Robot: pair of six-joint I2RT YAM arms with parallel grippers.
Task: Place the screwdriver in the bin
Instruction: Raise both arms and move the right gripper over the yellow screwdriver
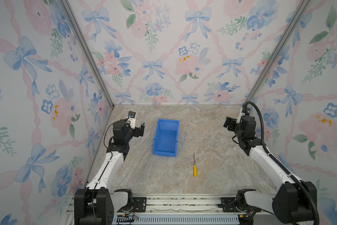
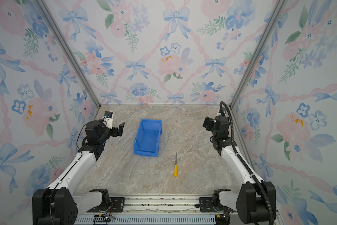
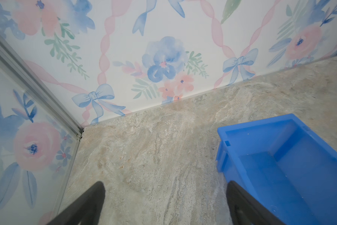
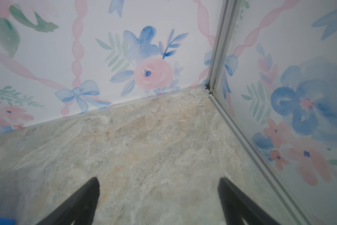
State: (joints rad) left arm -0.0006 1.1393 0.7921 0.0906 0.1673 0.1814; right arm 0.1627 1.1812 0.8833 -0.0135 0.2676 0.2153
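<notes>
The screwdriver (image 1: 194,166) (image 2: 175,165) has a yellow handle and a thin grey shaft. It lies on the marble tabletop, near and right of the bin, with its shaft pointing away. The blue bin (image 1: 165,137) (image 2: 148,136) stands empty at the table's middle. My left gripper (image 1: 140,130) (image 2: 120,129) hovers open just left of the bin, whose corner (image 3: 251,126) shows beside one finger in the left wrist view. My right gripper (image 1: 228,124) (image 2: 207,123) is open near the far right corner, well away from the screwdriver. Both wrist views, left (image 3: 165,184) and right (image 4: 158,179), show only bare table between the fingers.
Flowered walls close the table in at the back and on both sides, with metal corner posts (image 1: 85,52) (image 1: 276,52). A metal rail (image 1: 183,202) with both arm bases runs along the near edge. A blue sliver (image 4: 0,221) shows at the right wrist view's corner.
</notes>
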